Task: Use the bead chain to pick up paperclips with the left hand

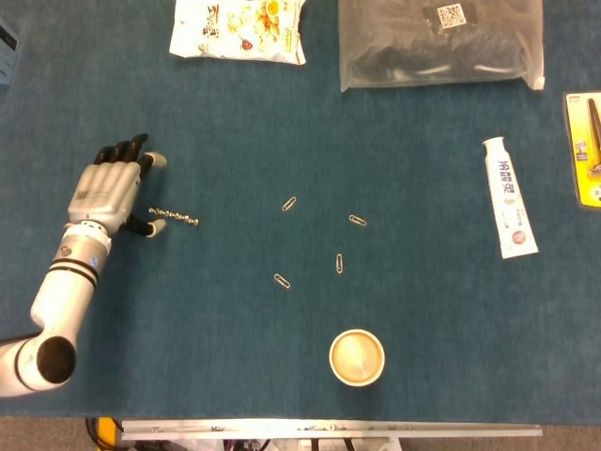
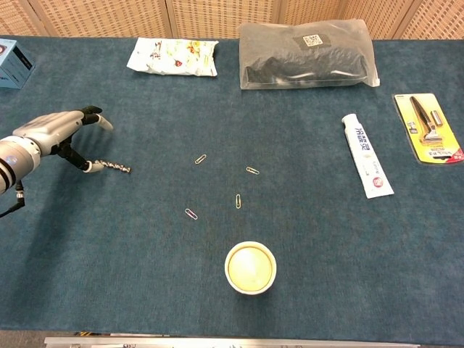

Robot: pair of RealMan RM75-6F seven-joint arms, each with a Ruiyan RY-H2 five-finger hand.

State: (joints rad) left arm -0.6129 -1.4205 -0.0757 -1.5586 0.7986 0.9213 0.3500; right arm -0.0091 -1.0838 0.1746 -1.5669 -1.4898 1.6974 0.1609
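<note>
Low in the frame a round paper cup (image 1: 357,357) with pale contents stands on the blue-carpeted counter (image 1: 188,329). Above it, mid-frame, four small metal paperclips (image 1: 339,263) lie scattered and apart. At the left, the left hand (image 1: 105,191) — fingers spread — has its thumb tip just beside one end of the short metal bead chain (image 1: 175,218), not touching it.
</note>
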